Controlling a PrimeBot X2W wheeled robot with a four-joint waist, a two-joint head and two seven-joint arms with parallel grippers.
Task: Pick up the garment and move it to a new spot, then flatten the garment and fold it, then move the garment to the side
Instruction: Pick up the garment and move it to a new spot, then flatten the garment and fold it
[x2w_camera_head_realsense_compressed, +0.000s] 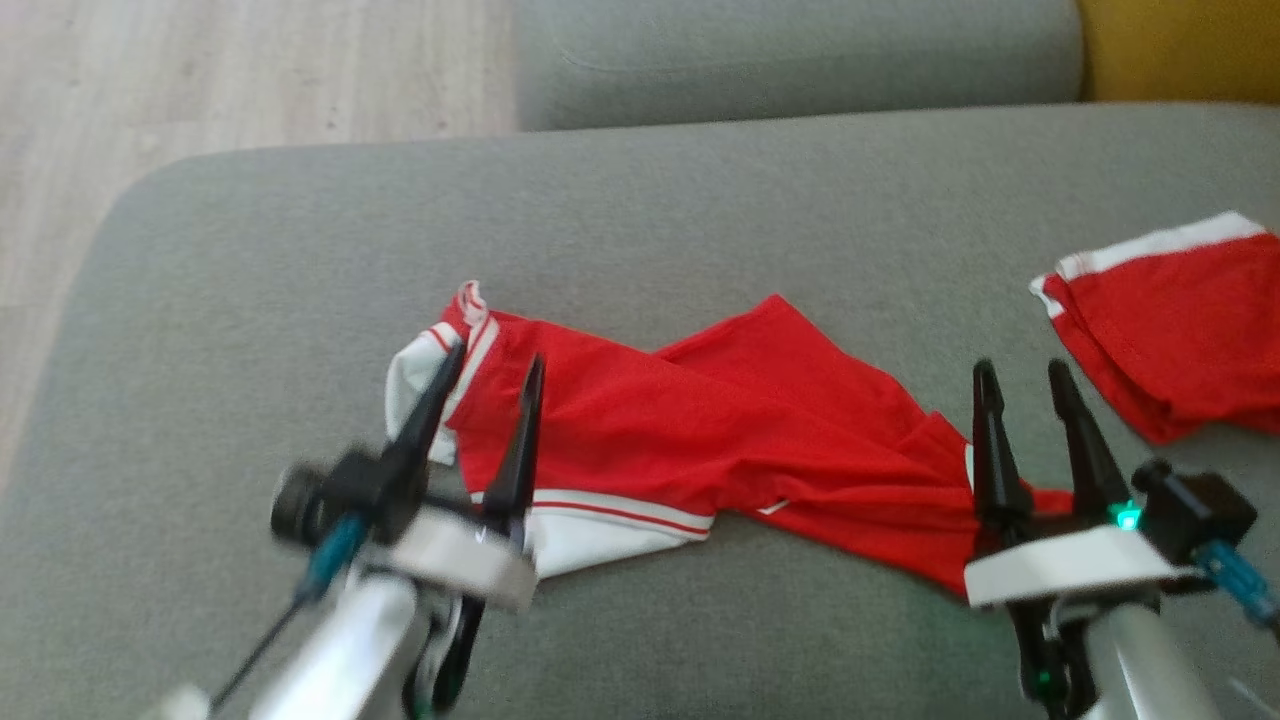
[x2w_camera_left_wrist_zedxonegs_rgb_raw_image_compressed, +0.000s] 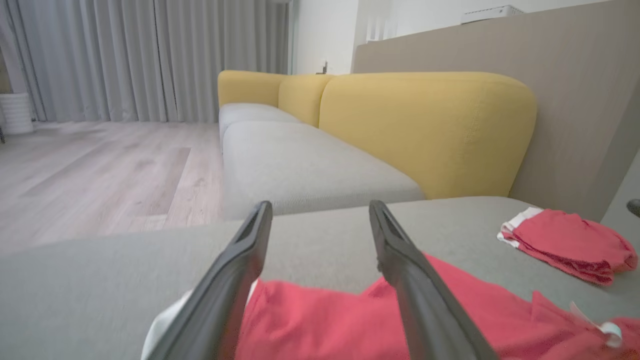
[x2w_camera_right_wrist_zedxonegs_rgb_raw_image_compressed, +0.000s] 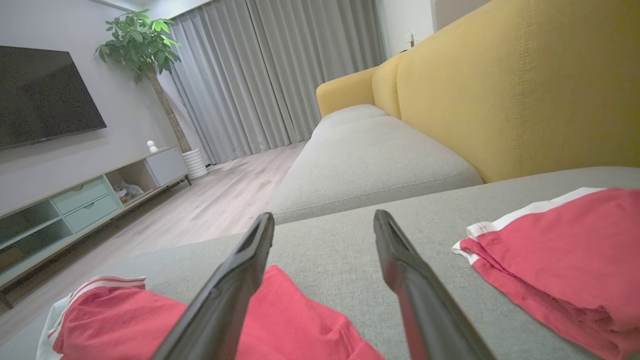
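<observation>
**Head view.** The left gripper (x2w_camera_head_realsense_compressed: 497, 355) at 7 o'clock is smeared by blur, and its outline is indistinct. Its jaws cover part of the white-trimmed end of the garment (x2w_camera_head_realsense_compressed: 720, 420). The right gripper (x2w_camera_head_realsense_compressed: 1022, 366) at 4 o'clock hides the garment's other end. A second red garment (x2w_camera_head_realsense_compressed: 1170, 320) is cut off by the frame edge at 3 o'clock.

**Left wrist view.** The garment runs off the lower edge at 6 o'clock. A small pale tag (x2w_camera_left_wrist_zedxonegs_rgb_raw_image_compressed: 607, 331) at 4 o'clock is too blurred to read. A dark object (x2w_camera_left_wrist_zedxonegs_rgb_raw_image_compressed: 634, 206) at 3 o'clock is cropped and cannot be identified.

**Right wrist view.** The television (x2w_camera_right_wrist_zedxonegs_rgb_raw_image_compressed: 40, 95) is cropped at 10 o'clock. The shelf contents (x2w_camera_right_wrist_zedxonegs_rgb_raw_image_compressed: 127, 190) at 9 o'clock are too small to identify.
</observation>
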